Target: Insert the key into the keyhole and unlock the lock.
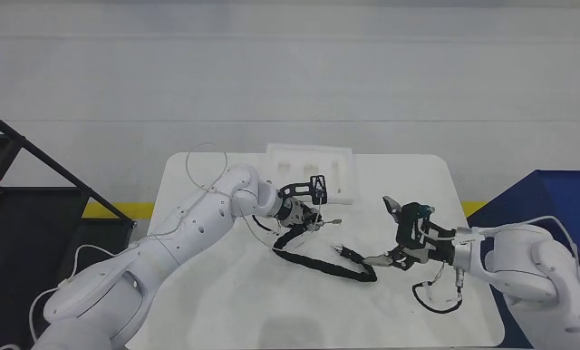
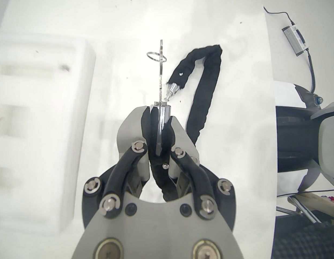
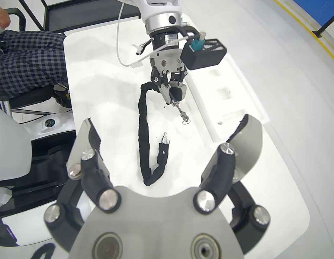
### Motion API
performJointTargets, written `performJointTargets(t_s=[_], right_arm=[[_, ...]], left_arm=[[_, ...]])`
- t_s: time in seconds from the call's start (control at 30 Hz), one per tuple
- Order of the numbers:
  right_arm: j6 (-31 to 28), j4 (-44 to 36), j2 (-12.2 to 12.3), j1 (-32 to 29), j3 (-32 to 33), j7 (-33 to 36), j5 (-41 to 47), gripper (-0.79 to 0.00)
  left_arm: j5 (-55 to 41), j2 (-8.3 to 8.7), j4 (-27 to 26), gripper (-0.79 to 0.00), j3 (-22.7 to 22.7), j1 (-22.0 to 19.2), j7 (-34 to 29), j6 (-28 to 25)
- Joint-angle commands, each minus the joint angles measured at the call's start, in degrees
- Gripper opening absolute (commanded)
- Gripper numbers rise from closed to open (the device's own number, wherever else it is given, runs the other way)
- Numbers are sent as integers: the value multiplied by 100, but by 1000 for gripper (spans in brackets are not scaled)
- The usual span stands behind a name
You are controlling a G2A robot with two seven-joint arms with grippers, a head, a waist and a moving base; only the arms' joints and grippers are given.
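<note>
The left pincer (image 2: 156, 117) clamps the lock (image 2: 161, 113), its key (image 2: 161, 74) pointing frame-right in the top view toward the right pincer (image 3: 167, 122), which gapes empty.

Nothing written can be read: no words, numbers, brands or signs. The small grey box (image 2: 294, 39) on a cable just off the tabletop (image 2: 210, 14) carries a label too small to read.
</note>
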Motion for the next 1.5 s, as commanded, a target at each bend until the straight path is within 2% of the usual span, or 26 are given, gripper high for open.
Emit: performJointTargets(t_s=[0.0, 0.03, 0.23, 0.37, 0.57, 0.7, 0.87, 1.1, 1.47], right_arm=[[-46, 67, -9, 12, -60, -73, -77, 0], [-54, 100, -15, 33, -94, -114, -96, 0], [-90, 453, -59, 343, -239, -373, -54, 0], [-135, 965, -97, 655, -245, -707, 261, 0], [-330, 1432, -160, 1040, -263, -1292, 598, 0], [25, 1446, -198, 1122, -310, -1388, 627, 0], [434, 1424, -236, 1187, -358, -1383, 509, 0], [615, 1382, -257, 1191, -382, -1339, 469, 0], [615, 1382, -257, 1191, -382, -1339, 469, 0]], left_arm=[[9, -60, 203, -388, 74, 0, 8, 9], [5, -91, 286, 0, 96, -15, 13, 45], [-194, -239, 500, 0, 88, -191, 255, -172], [-366, -224, 402, 0, -152, -394, 505, -501], [-720, -31, 104, 0, -778, -664, 613, -818], [-1123, 159, -168, 0, -1270, -735, 577, -1010], [-1481, 408, -633, 0, -1833, -704, 386, -1010], [-1886, 678, -1072, 0, -2435, -471, 180, -1010], [-1923, 698, -1120, 0, -2472, -439, 168, -1010]])
